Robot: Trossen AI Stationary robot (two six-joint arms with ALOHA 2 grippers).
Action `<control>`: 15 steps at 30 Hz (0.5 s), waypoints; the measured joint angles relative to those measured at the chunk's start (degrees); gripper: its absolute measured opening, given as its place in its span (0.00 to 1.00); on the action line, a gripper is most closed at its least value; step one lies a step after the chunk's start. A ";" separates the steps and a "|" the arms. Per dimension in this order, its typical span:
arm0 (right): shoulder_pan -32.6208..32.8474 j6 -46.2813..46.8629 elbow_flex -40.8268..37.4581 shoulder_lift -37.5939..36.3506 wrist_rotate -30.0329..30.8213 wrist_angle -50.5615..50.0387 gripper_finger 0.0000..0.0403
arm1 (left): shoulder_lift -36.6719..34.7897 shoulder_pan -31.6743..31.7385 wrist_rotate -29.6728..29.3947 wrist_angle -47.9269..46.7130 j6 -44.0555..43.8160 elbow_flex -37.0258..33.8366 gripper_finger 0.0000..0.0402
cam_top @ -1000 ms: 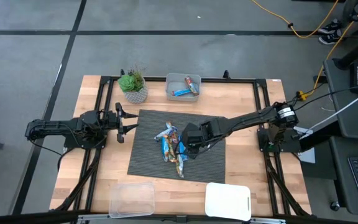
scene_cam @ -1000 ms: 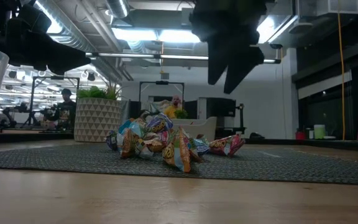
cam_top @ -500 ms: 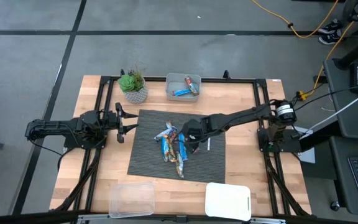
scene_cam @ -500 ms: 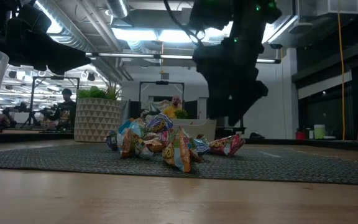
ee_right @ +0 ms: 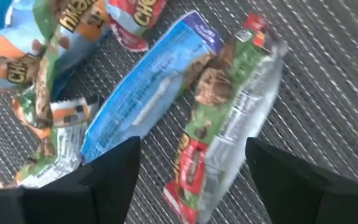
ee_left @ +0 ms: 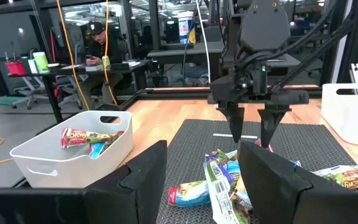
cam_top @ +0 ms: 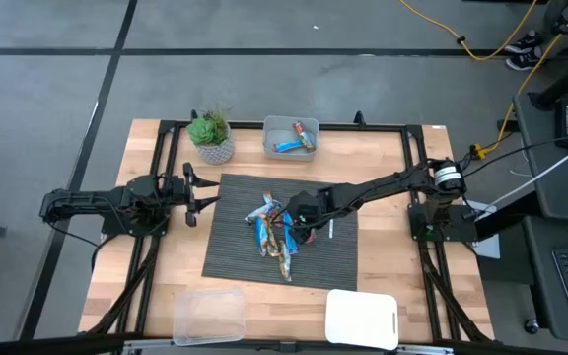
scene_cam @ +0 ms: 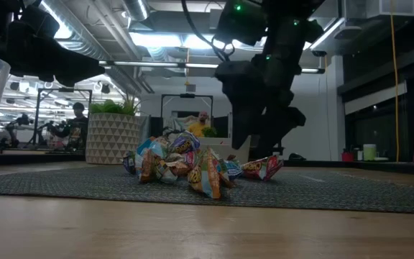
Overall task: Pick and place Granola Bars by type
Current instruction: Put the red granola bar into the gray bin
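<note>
Several granola bars (cam_top: 274, 229) in blue, orange and green-red wrappers lie heaped on a grey ribbed mat (cam_top: 235, 247). My right gripper (cam_top: 300, 219) hangs open just above the right side of the heap, fingers slanting down. In the right wrist view its fingertips stand on either side of a green-red bar (ee_right: 229, 124), with a blue bar (ee_right: 148, 106) beside it. The left wrist view shows both fingers of the right gripper (ee_left: 250, 134) apart, over the bars. My left gripper (cam_top: 197, 194) waits open and level at the mat's left edge.
A white bin (cam_top: 291, 136) at the far edge holds a few bars, beside a potted plant (cam_top: 212, 138). A clear tub (cam_top: 208, 314) and a white container (cam_top: 362, 318) stand at the near edge. A thin white stick (cam_top: 331, 229) lies on the mat right of the heap.
My right gripper has come down toward the heap and a little toward the table's left, rolling somewhat about its own axis. Its fingers have stayed apart. The bars have not moved.
</note>
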 joint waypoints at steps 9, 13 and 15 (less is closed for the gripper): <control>0.00 -0.32 0.05 4.15 -1.13 -0.40 0.73 | -0.01 0.00 0.01 0.13 -0.02 -0.01 0.47; 0.04 -0.28 0.25 4.76 -0.97 -0.48 0.73 | 0.00 0.00 0.02 0.15 0.00 0.02 0.48; 0.04 -0.28 0.24 4.79 -0.61 -0.48 0.73 | 0.00 0.00 0.02 0.02 0.00 0.02 0.48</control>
